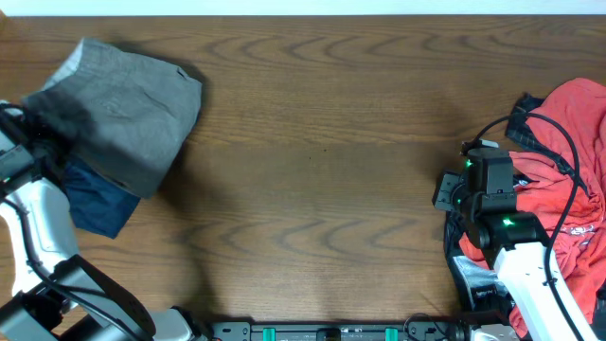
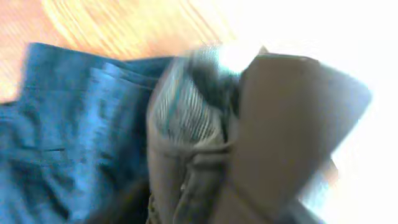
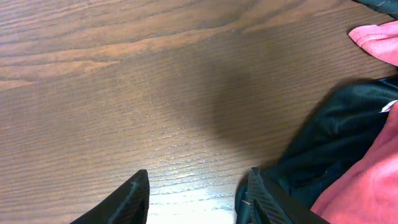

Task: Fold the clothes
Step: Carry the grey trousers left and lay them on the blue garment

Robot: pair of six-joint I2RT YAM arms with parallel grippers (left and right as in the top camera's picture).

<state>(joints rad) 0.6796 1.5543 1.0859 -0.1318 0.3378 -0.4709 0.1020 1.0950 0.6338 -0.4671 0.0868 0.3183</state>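
The grey shorts (image 1: 128,104) lie folded at the far left, partly over the dark navy folded shorts (image 1: 95,204). My left gripper (image 1: 33,128) is at their left edge and is opening by the grey fabric. In the left wrist view the bunched grey shorts (image 2: 186,124) fill the frame and hide the fingers, with the navy shorts (image 2: 68,124) beside them. My right gripper (image 1: 453,189) is open and empty over bare wood (image 3: 199,193). Its right finger sits beside a black garment (image 3: 336,137). A red garment (image 1: 568,123) is heaped at the right edge.
The wooden table (image 1: 322,170) stretches between the two piles. The right arm's cables (image 1: 559,142) trail over the red heap. Red fabric (image 3: 376,37) also shows in the right wrist view.
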